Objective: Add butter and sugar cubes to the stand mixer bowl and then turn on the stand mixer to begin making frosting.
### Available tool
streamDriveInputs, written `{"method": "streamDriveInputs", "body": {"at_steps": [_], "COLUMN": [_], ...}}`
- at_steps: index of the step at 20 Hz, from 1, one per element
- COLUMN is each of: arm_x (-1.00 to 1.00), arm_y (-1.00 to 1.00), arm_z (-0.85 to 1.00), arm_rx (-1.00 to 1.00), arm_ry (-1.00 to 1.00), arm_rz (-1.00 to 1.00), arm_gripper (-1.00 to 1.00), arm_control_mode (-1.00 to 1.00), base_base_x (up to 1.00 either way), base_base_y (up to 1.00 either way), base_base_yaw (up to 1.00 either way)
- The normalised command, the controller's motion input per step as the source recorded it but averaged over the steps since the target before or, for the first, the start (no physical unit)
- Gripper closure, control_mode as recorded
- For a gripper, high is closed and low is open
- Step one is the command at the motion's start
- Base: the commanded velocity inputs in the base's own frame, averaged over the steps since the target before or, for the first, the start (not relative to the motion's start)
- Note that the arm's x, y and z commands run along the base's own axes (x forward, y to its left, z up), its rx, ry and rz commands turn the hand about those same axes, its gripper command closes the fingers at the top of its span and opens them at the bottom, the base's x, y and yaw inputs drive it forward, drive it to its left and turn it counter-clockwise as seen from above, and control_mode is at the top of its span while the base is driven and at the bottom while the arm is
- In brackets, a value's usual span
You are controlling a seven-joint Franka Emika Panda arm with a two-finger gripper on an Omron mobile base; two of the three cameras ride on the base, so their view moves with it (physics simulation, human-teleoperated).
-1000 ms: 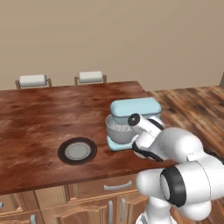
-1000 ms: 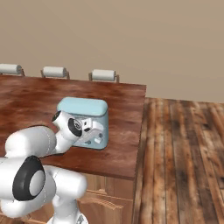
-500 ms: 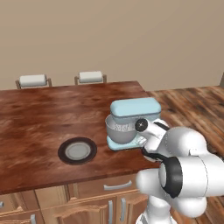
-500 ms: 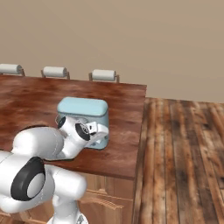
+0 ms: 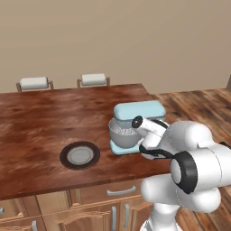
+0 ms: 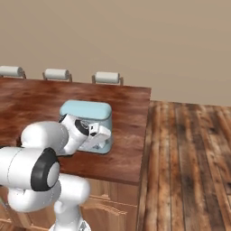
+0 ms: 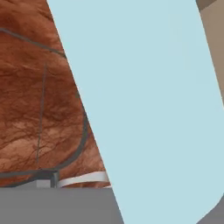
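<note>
— Where's the stand mixer (image 5: 137, 118)?
— Near the counter (image 5: 40, 122)'s right edge, its bowl (image 5: 122, 134) under the head; a dark plate (image 5: 80, 155) lies well to its left.
— And the gripper?
— Pressed against the mixer's side; fingers hidden, so I cannot tell its opening. Bowl contents unreadable.

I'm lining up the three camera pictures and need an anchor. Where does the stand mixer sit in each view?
Left base view: stand mixer right of centre, beside the dark plate.
Right base view: left of centre, partly behind the arm.
Hand view: its light blue surface crosses the middle, very close.
Shared landmark: the brown wooden counter under it.
</note>
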Motion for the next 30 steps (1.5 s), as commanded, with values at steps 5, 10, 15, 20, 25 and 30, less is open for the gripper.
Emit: {"method": "streamDriveInputs", "body": {"at_steps": [5,10,15,20,25,30], "arm_x": [0.01,0.05,0.3,0.41,0.4,0.28], "arm_y": [-0.37,-0.51,-0.56,-0.51,-0.56,-0.64], "arm_z": [0.0,0.07,0.04,0.0,0.0,0.0], "arm_rx": [0.1,0.33,0.58,0.75,0.76,0.75], "arm_ry": [-0.04,-0.05,0.0,0.03,0.09,0.18], "arm_rz": [0.02,0.13,0.16,0.14,0.13,0.1], "arm_gripper": [1.0,1.0,1.0,1.0,1.0,1.0], "arm_control_mode": [-1.0,-1.0,-1.0,-1.0,-1.0,-1.0], "base_base_x": [0.0,0.0,0.0,0.0,0.0,0.0], "base_base_y": [0.0,0.0,0.0,0.0,0.0,0.0], "base_base_yaw": [0.0,0.0,0.0,0.0,0.0,0.0]}}
